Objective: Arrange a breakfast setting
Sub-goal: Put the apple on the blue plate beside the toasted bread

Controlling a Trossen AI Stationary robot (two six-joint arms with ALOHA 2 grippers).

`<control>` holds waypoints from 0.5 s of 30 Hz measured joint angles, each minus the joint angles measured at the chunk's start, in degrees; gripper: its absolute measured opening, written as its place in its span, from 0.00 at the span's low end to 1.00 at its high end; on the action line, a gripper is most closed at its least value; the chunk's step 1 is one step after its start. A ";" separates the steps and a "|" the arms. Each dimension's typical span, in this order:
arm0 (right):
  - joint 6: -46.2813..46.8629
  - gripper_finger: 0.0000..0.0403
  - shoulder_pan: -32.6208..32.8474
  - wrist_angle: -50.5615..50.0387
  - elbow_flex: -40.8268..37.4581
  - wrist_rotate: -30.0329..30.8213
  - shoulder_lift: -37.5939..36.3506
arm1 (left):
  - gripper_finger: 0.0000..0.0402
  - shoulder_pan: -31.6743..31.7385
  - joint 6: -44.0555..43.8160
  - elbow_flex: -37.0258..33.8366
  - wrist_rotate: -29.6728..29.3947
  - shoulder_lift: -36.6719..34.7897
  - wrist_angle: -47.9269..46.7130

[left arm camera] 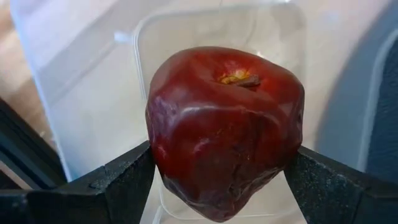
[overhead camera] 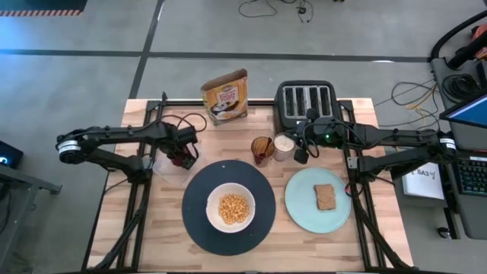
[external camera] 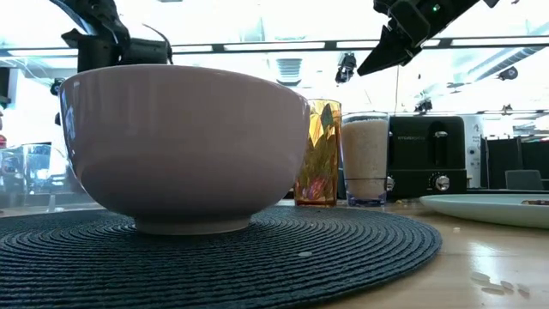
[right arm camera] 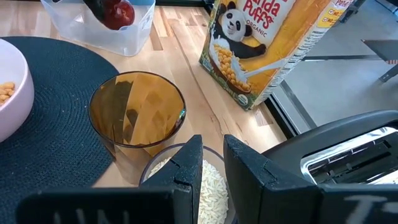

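The left claw [left arm camera: 217,180] holds the apple [left arm camera: 225,127] over a clear tub [left arm camera: 93,93] left of the black plate [overhead camera: 196,221]. It looks firm, waxy and slippery, best pinched across its widest part. The right claw [right arm camera: 211,155], nearly shut and empty, hangs above the glasses.

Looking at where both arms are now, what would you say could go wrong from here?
The left gripper holds the dark red apple over a clear plastic container; the apple's rounded, glossy sides might slip between the fingers. The right gripper hangs close above the clear glass of white grains, beside the amber glass; a low move could tip either one.
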 joint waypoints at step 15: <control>-0.05 0.14 0.00 0.00 0.00 -0.02 0.00 | 0.77 -0.11 3.11 10.06 -0.54 -0.12 -5.84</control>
